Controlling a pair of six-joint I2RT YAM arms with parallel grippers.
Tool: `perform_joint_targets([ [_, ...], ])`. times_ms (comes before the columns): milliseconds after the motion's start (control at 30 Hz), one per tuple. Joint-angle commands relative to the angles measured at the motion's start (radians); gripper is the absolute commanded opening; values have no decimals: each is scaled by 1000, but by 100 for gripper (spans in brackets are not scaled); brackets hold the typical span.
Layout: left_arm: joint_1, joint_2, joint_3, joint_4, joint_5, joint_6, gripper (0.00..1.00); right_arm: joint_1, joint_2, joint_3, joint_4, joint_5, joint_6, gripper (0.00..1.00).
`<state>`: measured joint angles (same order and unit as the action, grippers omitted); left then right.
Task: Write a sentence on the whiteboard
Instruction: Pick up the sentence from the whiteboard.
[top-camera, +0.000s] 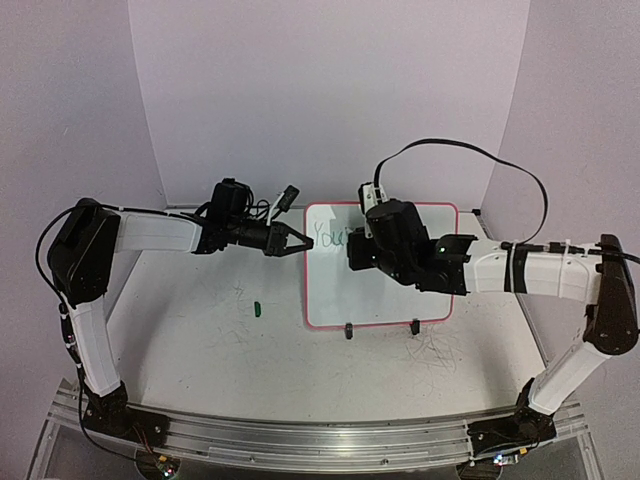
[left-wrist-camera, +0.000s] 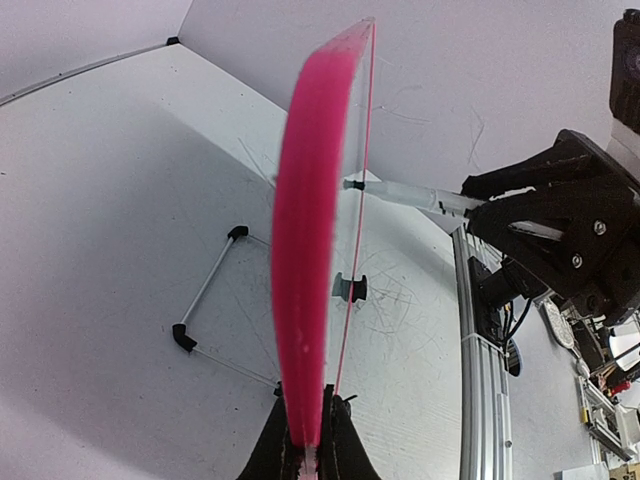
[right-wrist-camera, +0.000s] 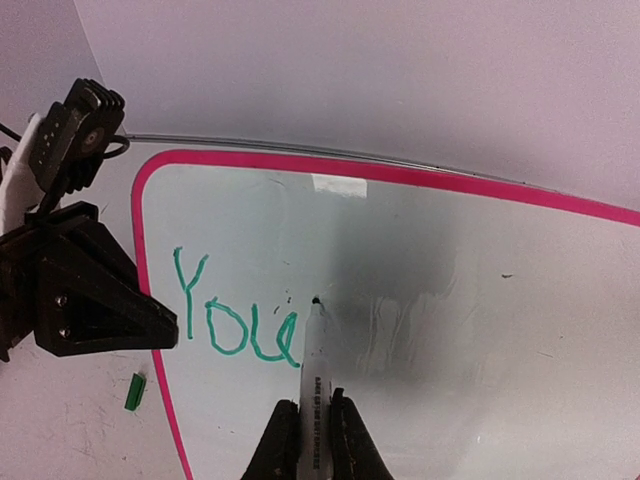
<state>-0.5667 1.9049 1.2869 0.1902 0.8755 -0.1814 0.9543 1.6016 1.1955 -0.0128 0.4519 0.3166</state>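
Green handwritten letters (right-wrist-camera: 235, 320) read "You" plus one unclear stroke, on glossy white pink-framed rectangular whiteboard (right-wrist-camera: 500, 300). Small black print on white marker barrel (right-wrist-camera: 315, 372), too blurred to read.

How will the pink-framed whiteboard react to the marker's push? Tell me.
Probably light and tippy: the pink-framed glossy whiteboard is thin, on two small black feet. The left pincer clamping its edge should steady it. Its glossy face may let the white marker skid.

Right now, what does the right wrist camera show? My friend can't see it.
The right gripper holds a marker with its tip at the whiteboard, just after green handwriting starting "You". The left gripper grips the board's pink left edge.
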Motion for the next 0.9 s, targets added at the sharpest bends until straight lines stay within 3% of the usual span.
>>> perform_joint_targets([
  [0,-1,-32,-15,-30,-70,34,0,8,-4,30,-62,2,27,0],
  [133,-2,-29,-14,-30,-70,36,0,37,-95,-25,3,-119,33,0],
  [267,0,-30,-15,-31,-68,36,0,10,-142,-64,5,-22,26,0],
  [867,-1,-29,-15,-30,-65,36,0,-6,-32,9,5,-4,-19,0],
])
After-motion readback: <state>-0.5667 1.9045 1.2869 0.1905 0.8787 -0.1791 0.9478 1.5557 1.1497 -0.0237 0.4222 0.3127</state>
